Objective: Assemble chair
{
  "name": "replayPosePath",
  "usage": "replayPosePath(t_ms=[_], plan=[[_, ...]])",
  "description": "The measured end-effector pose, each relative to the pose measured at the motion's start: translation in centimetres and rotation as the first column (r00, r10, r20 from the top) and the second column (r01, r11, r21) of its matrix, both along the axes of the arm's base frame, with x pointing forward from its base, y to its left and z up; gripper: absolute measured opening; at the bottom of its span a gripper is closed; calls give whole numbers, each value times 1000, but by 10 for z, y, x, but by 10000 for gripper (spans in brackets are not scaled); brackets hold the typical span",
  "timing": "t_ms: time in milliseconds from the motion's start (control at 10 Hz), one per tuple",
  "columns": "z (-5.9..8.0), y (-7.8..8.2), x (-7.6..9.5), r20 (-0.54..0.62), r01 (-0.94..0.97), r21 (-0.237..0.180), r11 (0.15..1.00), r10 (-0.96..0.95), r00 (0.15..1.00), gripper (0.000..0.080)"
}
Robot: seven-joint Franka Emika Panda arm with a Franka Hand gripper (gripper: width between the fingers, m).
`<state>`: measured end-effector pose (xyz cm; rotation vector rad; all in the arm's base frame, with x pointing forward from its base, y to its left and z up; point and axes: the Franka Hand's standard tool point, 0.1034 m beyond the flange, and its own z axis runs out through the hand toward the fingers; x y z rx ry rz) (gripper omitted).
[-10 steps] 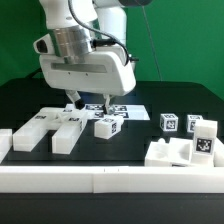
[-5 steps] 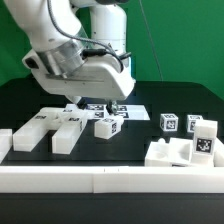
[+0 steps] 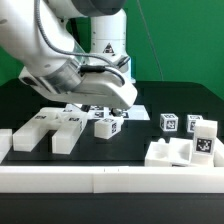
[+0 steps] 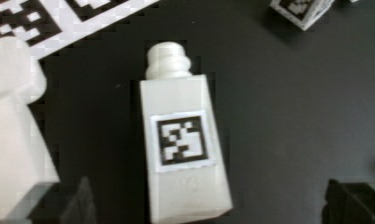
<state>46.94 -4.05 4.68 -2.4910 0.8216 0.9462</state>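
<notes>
The chair lies in loose white tagged pieces on the black table. A small post [image 3: 107,125] with a round peg lies near the middle; in the wrist view the post [image 4: 180,135] lies lengthwise between my fingertips [image 4: 68,202], closer to one of them. My gripper [image 3: 111,107] hangs tilted just above it, open and empty; in the wrist view the gripper [image 4: 210,205] straddles the post's flat end. Two notched blocks [image 3: 40,128] [image 3: 68,131] lie at the exterior view's left. Small tagged pieces [image 3: 169,122] [image 3: 204,139] and a larger notched block [image 3: 168,152] lie at its right.
The marker board [image 3: 128,110] lies flat behind the post; it also shows in the wrist view [image 4: 59,22]. A long low white border rail [image 3: 110,178] runs along the front. Another white piece [image 4: 10,110] lies close beside the post.
The arm has swung and tilted toward the exterior view's left, and the wrist has turned. The gripper stays over the post. No piece has moved.
</notes>
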Motion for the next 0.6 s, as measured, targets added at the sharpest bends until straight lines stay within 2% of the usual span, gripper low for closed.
replayPosePath(t_ms=[300, 500, 600], plan=[[-3, -1, 0, -3, 0, -1, 1000, 0, 1000, 649], [-8, -1, -3, -7, -34, 30, 999, 34, 999, 649], [-7, 1, 2, 0, -50, 29, 998, 50, 999, 649]])
